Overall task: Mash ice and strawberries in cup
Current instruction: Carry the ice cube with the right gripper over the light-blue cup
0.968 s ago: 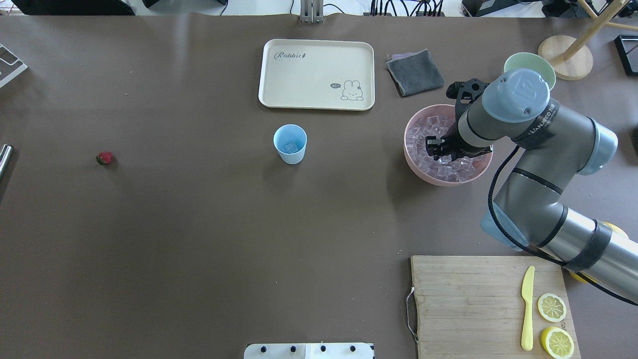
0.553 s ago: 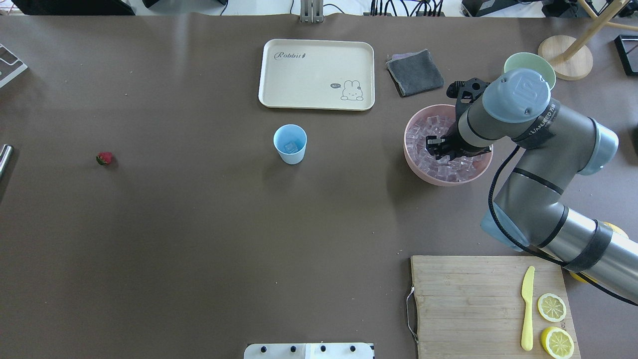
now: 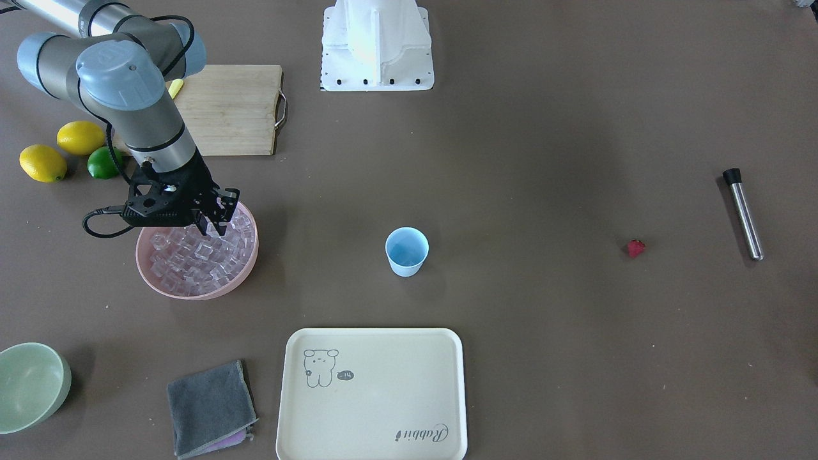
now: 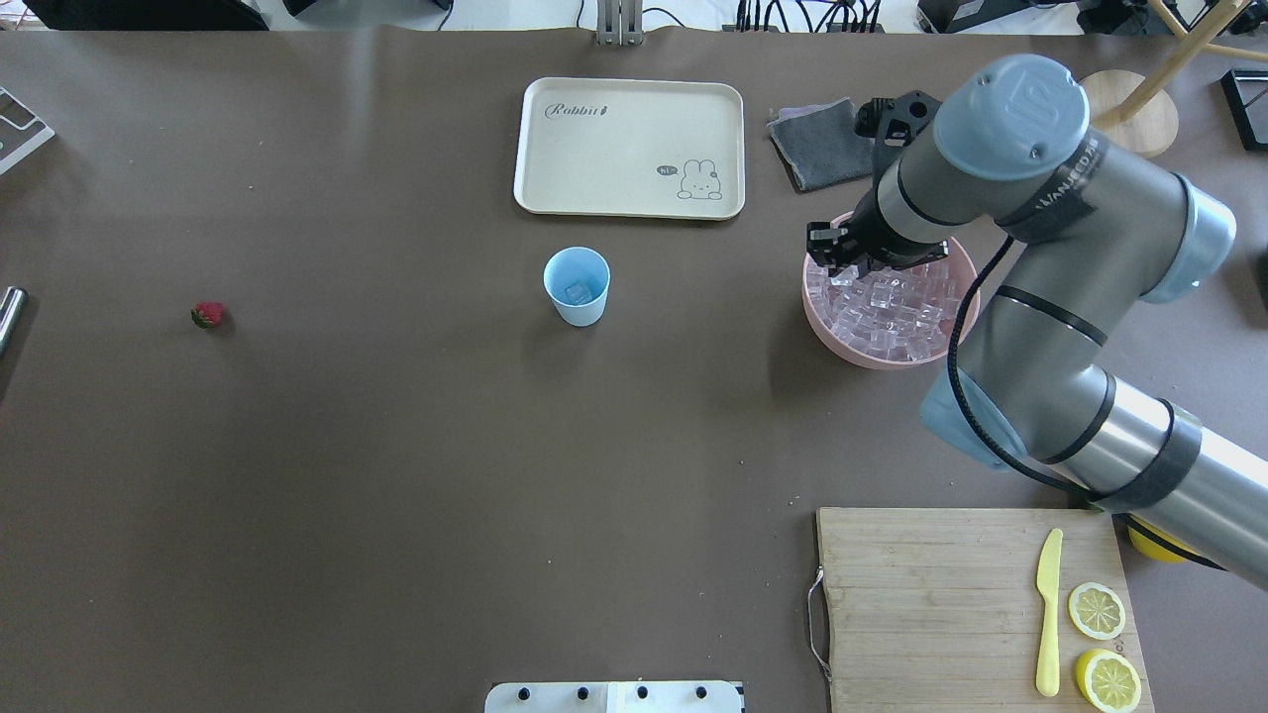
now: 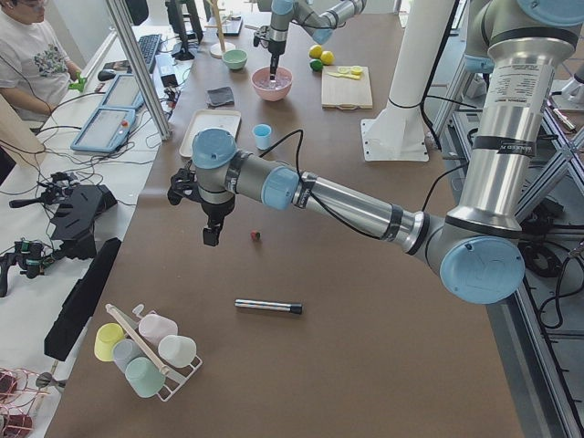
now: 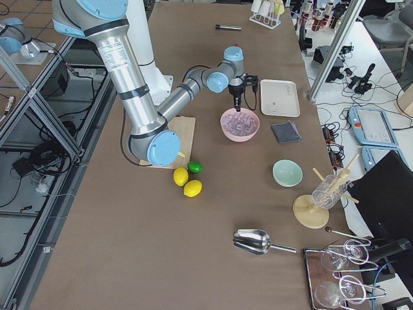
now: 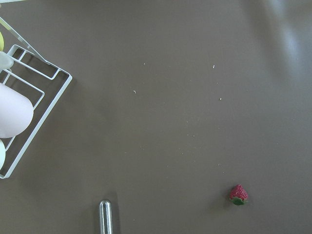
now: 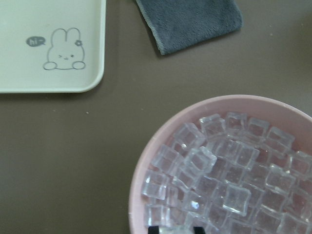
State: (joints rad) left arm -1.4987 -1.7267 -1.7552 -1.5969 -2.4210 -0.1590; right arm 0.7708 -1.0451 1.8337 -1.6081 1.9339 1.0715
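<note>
right wrist-mounted: right claw (image 8: 175,228) cube-wide around ice (image 8: 172,231)

Pretty clearly this was a robotics lab, not a kitchen. Two big robot arms (image 5: 347,196) hung over a brown-covered table (image 4: 396,446), with a white pedestal (image 3: 376,45) at its edge. Aluminium framing (image 6: 39,97) ran alongside. The side bench (image 5: 55,274) was cluttered with cables (image 5: 36,169) and tablet-like screens (image 5: 108,128), and a person (image 5: 32,55) sat near a keyboard (image 5: 146,44).
</note>
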